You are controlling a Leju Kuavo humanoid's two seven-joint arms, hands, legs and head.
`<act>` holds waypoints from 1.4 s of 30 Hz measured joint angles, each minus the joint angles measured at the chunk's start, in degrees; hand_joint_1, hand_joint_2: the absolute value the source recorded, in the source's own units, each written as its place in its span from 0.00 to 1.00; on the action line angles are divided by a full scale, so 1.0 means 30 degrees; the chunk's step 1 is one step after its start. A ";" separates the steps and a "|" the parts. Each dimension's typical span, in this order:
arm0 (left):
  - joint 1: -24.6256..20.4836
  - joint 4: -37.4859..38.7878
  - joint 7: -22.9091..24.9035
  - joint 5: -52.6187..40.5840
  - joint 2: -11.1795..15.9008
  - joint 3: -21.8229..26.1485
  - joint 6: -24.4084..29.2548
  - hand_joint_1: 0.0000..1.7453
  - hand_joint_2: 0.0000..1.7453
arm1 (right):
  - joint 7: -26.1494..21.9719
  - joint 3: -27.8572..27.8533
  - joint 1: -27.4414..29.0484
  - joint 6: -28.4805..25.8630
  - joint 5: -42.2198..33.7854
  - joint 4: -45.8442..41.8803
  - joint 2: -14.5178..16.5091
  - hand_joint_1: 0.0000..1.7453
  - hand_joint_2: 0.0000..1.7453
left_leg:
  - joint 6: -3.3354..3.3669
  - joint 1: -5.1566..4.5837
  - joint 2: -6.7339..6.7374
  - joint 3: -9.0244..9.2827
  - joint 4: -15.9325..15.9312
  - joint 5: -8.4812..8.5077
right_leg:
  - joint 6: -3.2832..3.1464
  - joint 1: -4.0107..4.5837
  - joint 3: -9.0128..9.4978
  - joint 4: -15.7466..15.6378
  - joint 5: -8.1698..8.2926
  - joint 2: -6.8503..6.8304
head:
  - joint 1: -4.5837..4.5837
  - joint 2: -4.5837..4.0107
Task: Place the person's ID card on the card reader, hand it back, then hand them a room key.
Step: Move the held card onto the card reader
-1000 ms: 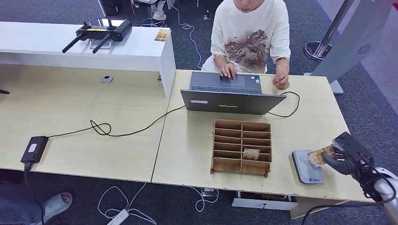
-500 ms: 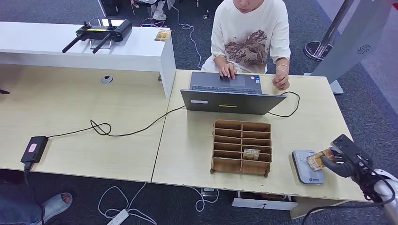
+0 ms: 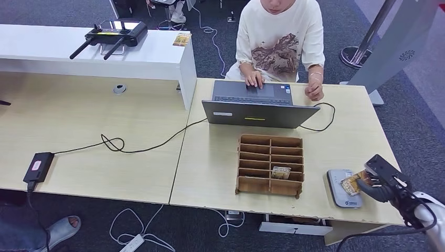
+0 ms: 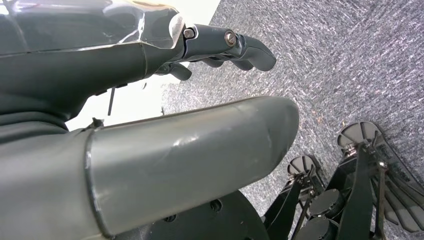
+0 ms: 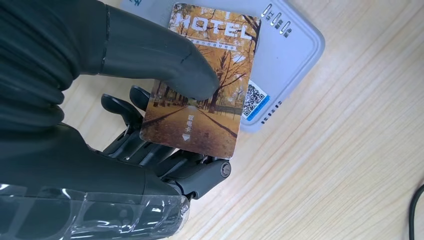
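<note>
Right hand: the right hand point(image 3: 379, 181) reaches in over the near right corner of the counter point(image 3: 220, 157), thumb pressed on top of a card point(image 5: 200, 82) and darker fingers point(image 5: 130, 107) beneath it, so the card is pinched between them.
Card: an orange autumn-tree picture with the word HOTEL printed at one end; it lies tilted over the card reader point(image 3: 343, 187), its far end above the reader's face. Whether it touches the reader cannot be told.
Card reader: a flat pale grey pad with rounded corners, lying near the counter's front edge, close to the right corner.
Left hand: the left hand point(image 4: 220, 47) hangs beside the counter over grey carpet, fingers loosely curled and holding nothing.
Wooden rack: a brown rack point(image 3: 271, 165) of small compartments sits just left of the reader; one card stands in a slot point(image 3: 281, 172) of its near right column.
Person: a person point(image 3: 281, 37) in a cream printed shirt sits at the far edge, hands at an open laptop point(image 3: 258, 105).
</note>
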 joint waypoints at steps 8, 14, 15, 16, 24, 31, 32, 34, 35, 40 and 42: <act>-0.0005 0.0000 0.0113 -0.0040 0.0000 0.0000 0.0062 0.00 0.00 | 0.0018 0.0036 0.0060 -0.0096 0.0609 0.0100 0.0250 1.00 1.00 | 0.0000 0.0001 0.0001 0.0003 0.0000 0.0000 | 0.0000 0.0001 0.0002 0.0000 0.0000 0.0005 | -0.0002 0.0000; -0.0014 0.0000 0.0186 -0.0058 0.0000 0.0000 0.0219 0.00 0.00 | 0.0027 0.0087 0.0057 -0.0370 0.1211 0.0241 0.0496 1.00 1.00 | 0.0000 0.0003 0.0005 0.0018 0.0000 0.0000 | -0.0001 0.0003 0.0012 0.0000 0.0001 0.0009 | -0.0004 0.0000; -0.0015 0.0000 0.0188 -0.0058 0.0000 0.0000 0.0226 0.00 0.00 | 0.0044 0.0100 0.0054 -0.0437 0.1311 0.0261 0.0532 1.00 1.00 | 0.0000 0.0003 0.0006 0.0021 0.0000 0.0000 | 0.0000 0.0003 0.0016 0.0000 0.0002 0.0009 | -0.0004 0.0000; -0.0015 0.0000 0.0189 -0.0058 0.0000 0.0000 0.0233 0.00 0.00 | 0.0069 0.0109 0.0048 -0.0519 0.1421 0.0277 0.0558 1.00 1.00 | 0.0000 0.0003 0.0007 0.0025 0.0000 0.0000 | 0.0000 0.0003 0.0020 0.0000 0.0002 0.0009 | -0.0002 0.0000; -0.0017 0.0000 0.0182 -0.0058 0.0000 0.0000 0.0284 0.00 0.00 | 0.0301 0.0200 -0.0048 -0.1035 0.1989 0.0341 0.0616 1.00 1.00 | 0.0001 0.0002 0.0006 0.0064 0.0000 0.0001 | 0.0004 0.0001 0.0071 -0.0005 0.0005 0.0005 | 0.0000 0.0000; -0.0017 0.0000 0.0182 -0.0058 0.0000 -0.0002 0.0311 0.00 0.00 | 0.0328 0.0233 -0.0052 -0.1075 0.1993 0.0348 0.0616 1.00 1.00 | 0.0002 0.0001 0.0007 0.0077 0.0001 0.0001 | 0.0010 0.0001 0.0082 -0.0008 0.0009 0.0006 | 0.0000 0.0000; -0.0017 0.0000 0.0182 -0.0058 0.0000 -0.0002 0.0324 0.00 0.00 | 0.0328 0.0235 -0.0052 -0.1086 0.1998 0.0348 0.0616 1.00 1.00 | 0.0002 0.0001 0.0008 0.0078 0.0001 0.0001 | 0.0010 0.0001 0.0083 -0.0008 0.0009 0.0006 | 0.0000 0.0000; -0.0017 0.0000 0.0182 -0.0058 0.0000 -0.0002 0.0341 0.00 0.00 | 0.0328 0.0239 -0.0051 -0.1135 0.2018 0.0348 0.0616 1.00 1.00 | 0.0002 0.0001 0.0008 0.0080 0.0001 0.0001 | 0.0010 0.0001 0.0084 -0.0008 0.0009 0.0006 | 0.0000 0.0000; -0.0017 0.0000 0.0182 -0.0058 0.0000 -0.0002 0.0348 0.00 0.00 | 0.0328 0.0241 -0.0049 -0.1187 0.2026 0.0348 0.0616 1.00 1.00 | 0.0002 0.0001 0.0008 0.0081 0.0001 0.0001 | 0.0010 0.0001 0.0085 -0.0008 0.0009 0.0006 | 0.0000 0.0000; -0.0017 0.0000 0.0182 -0.0058 0.0000 0.0000 0.0372 0.00 0.00 | 0.0226 0.0206 0.0017 -0.1479 0.1915 0.0337 0.0616 1.00 1.00 | 0.0002 0.0001 0.0008 0.0084 0.0001 0.0001 | 0.0010 0.0000 0.0086 -0.0008 0.0009 0.0007 | 0.0000 0.0000; -0.0016 0.0000 0.0178 -0.0058 0.0000 0.0000 0.0375 0.00 0.00 | 0.0091 0.0082 0.0124 -0.1566 0.1743 0.0295 0.0612 1.00 1.00 | 0.0002 0.0001 0.0007 0.0083 0.0002 0.0001 | 0.0010 0.0000 0.0086 -0.0008 0.0009 0.0006 | 0.0000 0.0000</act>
